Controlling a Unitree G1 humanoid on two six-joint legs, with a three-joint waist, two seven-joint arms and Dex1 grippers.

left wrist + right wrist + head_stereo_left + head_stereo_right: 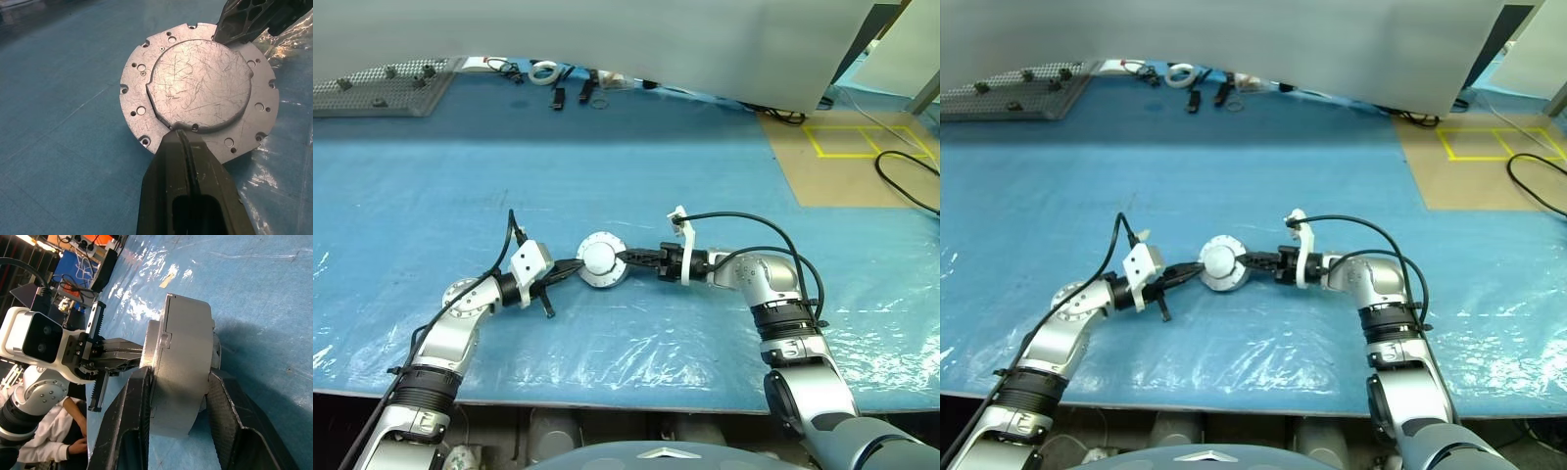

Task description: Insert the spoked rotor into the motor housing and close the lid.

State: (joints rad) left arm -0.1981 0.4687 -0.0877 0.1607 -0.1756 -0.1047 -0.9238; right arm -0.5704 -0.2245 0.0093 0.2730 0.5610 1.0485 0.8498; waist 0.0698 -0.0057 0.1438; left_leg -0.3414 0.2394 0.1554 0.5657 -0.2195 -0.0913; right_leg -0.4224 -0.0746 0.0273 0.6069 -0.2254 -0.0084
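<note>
The motor housing hung above the blue tabletop, between both grippers. The left gripper had its fingers shut on nothing, their tips against the edge of the housing's raised centre. From the opposite side, the right gripper straddled the housing's thick body, its fingers against both faces.

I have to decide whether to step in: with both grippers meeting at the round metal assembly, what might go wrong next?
The left gripper, shut and empty, only presses its tips against the motor housing's front, so it may slip. The right gripper straddles the housing's thickness; closing could tilt it or move it away from the left gripper.
</note>
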